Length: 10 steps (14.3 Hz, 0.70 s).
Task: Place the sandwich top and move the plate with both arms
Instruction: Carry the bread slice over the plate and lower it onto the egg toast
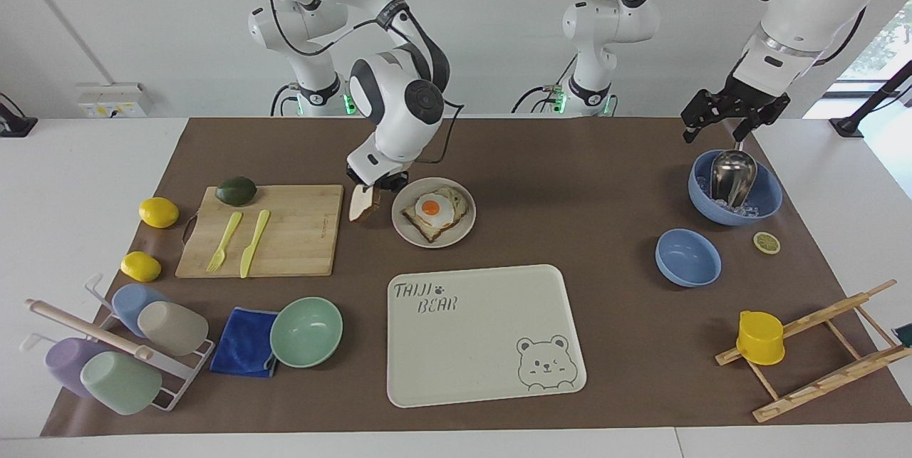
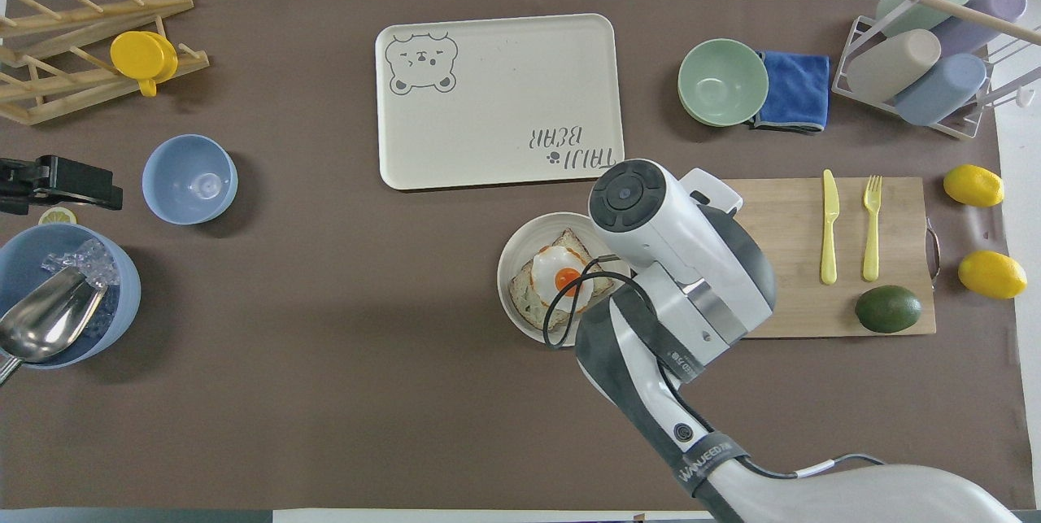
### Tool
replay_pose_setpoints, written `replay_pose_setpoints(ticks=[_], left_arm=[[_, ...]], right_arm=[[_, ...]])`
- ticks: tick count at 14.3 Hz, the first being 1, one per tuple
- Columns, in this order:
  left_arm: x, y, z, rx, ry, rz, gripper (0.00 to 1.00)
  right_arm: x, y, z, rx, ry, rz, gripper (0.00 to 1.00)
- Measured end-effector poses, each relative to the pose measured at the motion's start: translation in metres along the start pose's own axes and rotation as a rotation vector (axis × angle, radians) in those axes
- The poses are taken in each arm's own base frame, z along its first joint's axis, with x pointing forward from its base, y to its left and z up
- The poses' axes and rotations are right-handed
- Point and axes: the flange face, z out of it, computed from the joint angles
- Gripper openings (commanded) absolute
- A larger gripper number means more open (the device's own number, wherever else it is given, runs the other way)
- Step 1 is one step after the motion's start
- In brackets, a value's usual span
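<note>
Right gripper (image 1: 373, 182) pinched shut on the sandwich top (image 1: 360, 203), gripping its upper crust edge so the slice hangs nearly on edge, lifted clear and hovering over the gap between the cutting board (image 1: 285, 230) corner and the plate (image 1: 413, 233) rim

Slice directly below the fingertips, dangling; hidden under the wrist from overhead

Likely light, soft and bendy: apt to sag, tear or crumble under a hard squeeze, so best held at the firmer crust as now, and laid down gently rather than dropped

Plate near the middle of the table, just beside the board, carrying the egg toast (image 1: 434, 212); stiff, shallow and probably smooth, so rim holds from two sides look sensible for the shared carry, kept level to stop the stack sliding

Tray (image 1: 484, 333) farther from the robots than the plate, toward the table's outer edge

Left gripper (image 1: 734, 112) spread wide, holding nothing, waiting over the blue bowl (image 1: 766, 194) with the scoop at the left arm's end of the table
</note>
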Motion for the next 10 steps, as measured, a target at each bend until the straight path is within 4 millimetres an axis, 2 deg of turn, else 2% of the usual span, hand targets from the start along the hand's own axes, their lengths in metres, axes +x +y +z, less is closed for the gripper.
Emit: replay_pose_setpoints(ticks=[2, 5, 10], left_arm=[[0.0, -0.004, 0.0, 0.0, 0.0, -0.007, 1.0], [0.0, -0.012, 0.0, 0.0, 0.001, -0.023, 1.0], [0.0, -0.013, 0.0, 0.0, 0.001, -0.024, 1.0]], right_arm=[[-0.004, -0.027, -0.013, 0.04, 0.021, 0.003, 0.0], [-0.008, -0.057, -0.003, 0.056, 0.045, 0.011, 0.0], [-0.006, -0.069, 0.014, 0.126, 0.041, 0.049, 0.0]])
